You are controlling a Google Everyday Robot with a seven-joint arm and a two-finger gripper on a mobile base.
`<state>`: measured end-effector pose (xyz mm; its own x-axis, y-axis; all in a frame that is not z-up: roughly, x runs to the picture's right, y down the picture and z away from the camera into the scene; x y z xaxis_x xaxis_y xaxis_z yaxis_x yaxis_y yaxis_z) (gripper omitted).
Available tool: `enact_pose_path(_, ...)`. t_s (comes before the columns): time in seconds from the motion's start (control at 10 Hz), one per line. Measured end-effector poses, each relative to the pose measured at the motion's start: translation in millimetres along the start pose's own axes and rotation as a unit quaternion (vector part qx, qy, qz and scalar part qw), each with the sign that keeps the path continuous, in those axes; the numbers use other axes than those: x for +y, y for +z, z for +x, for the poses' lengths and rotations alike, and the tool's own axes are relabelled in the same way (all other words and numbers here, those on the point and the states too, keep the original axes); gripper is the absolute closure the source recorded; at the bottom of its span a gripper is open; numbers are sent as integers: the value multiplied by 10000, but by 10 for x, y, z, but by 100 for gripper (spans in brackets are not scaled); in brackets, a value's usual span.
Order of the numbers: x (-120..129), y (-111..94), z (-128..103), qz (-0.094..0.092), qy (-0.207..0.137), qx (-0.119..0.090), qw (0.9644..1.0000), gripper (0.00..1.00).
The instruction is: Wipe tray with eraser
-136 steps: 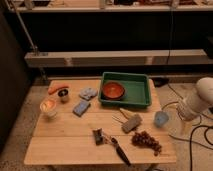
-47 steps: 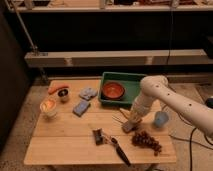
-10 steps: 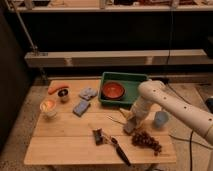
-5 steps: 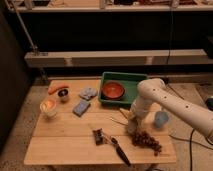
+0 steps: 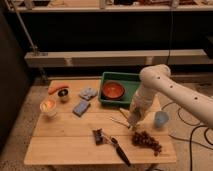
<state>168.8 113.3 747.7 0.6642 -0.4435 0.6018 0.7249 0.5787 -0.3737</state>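
Observation:
The green tray (image 5: 106, 85) sits at the back right of the wooden table, with a red bowl (image 5: 113, 90) inside it. My gripper (image 5: 134, 120) hangs from the white arm just in front of the tray's right front corner. It is closed around the grey eraser (image 5: 134, 117), which is tilted and held well above the table top. The eraser is partly hidden by the fingers.
A blue cup (image 5: 161, 119) stands right of the gripper and grapes (image 5: 146, 141) lie in front of it. A black-handled tool (image 5: 117, 147) lies at the front middle. A blue sponge (image 5: 81, 108), cloth (image 5: 88, 93), carrot (image 5: 58, 88) and white bowl (image 5: 48, 106) are on the left.
The arm came in from the right edge, reached down to the eraser and took hold of it. Over the last second it has been moving.

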Motion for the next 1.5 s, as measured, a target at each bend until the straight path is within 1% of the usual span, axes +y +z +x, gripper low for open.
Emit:
enact_pose_path(0.1, 9, -74, 19, 37, -8, -34, 10000, 100)
enact_pose_path(0.8, 8, -69, 32, 51, 3, -31, 10000, 100)
enact_pose_path(0.9, -15, -89, 74, 90, 11, 83, 9999, 100)
enact_pose_path(1.0, -34, -113, 149, 141, 51, 215, 9997, 100)
enact_pose_path(1.1, -76, -167, 323, 230, 130, 417, 9988, 100)
enact_pose_path(1.2, -155, -213, 495, 294, 191, 547, 9979, 100)
enact_pose_path(1.3, -235, -250, 643, 348, 223, 635, 9971, 100)
enact_pose_path(1.4, -359, -313, 934, 426, 275, 776, 9957, 100)
enact_pose_path(1.5, -421, -342, 1089, 494, 298, 831, 9949, 100)
